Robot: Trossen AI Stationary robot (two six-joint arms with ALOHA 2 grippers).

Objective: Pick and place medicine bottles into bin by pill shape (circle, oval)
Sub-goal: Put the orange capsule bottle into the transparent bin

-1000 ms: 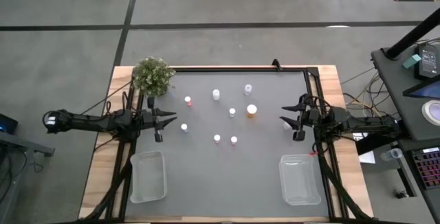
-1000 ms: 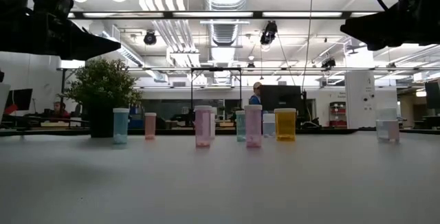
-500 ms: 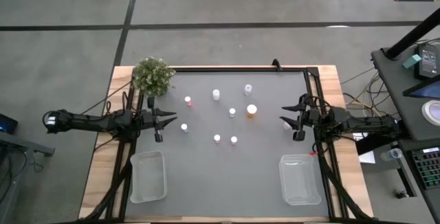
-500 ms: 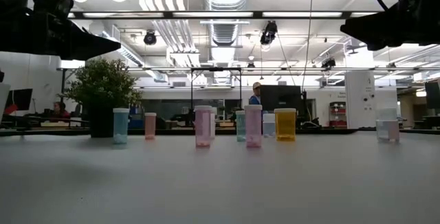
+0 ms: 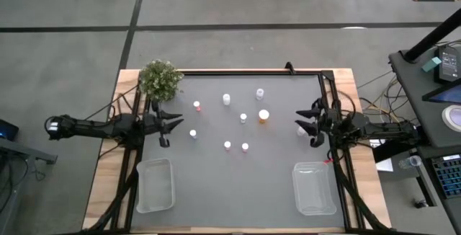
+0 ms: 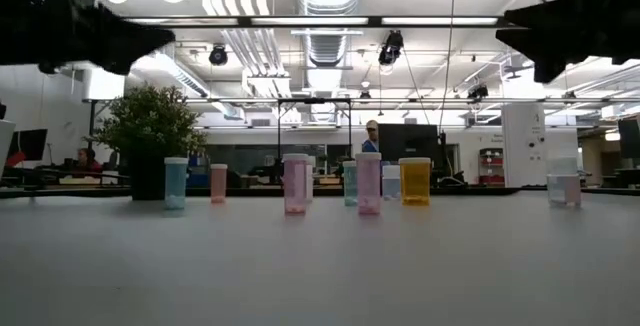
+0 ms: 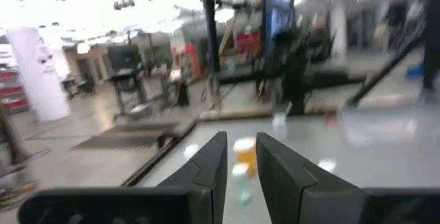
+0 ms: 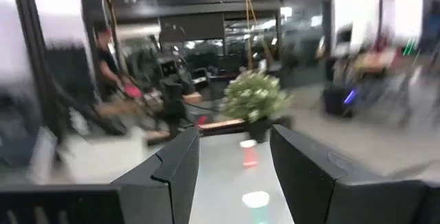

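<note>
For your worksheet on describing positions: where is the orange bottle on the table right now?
In the high view, the orange bottle stands right of the table's centre, just right of a small white-capped bottle and nearer the right gripper.

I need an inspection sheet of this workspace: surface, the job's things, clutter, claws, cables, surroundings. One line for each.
Surface: grey table with wooden side edges, no spill seen.
Job's things: eight upright medicine bottles stand mid-table, one an orange bottle; left bin and right bin at the near corners hold no bottle.
Clutter: a potted plant at the far left corner.
Claws: left claw open, above the table's left edge, holding nothing; right claw open, above the right edge, holding nothing.
Cables: cables run off the right side.
Surroundings: concrete floor; a person stands far behind the table.
</note>
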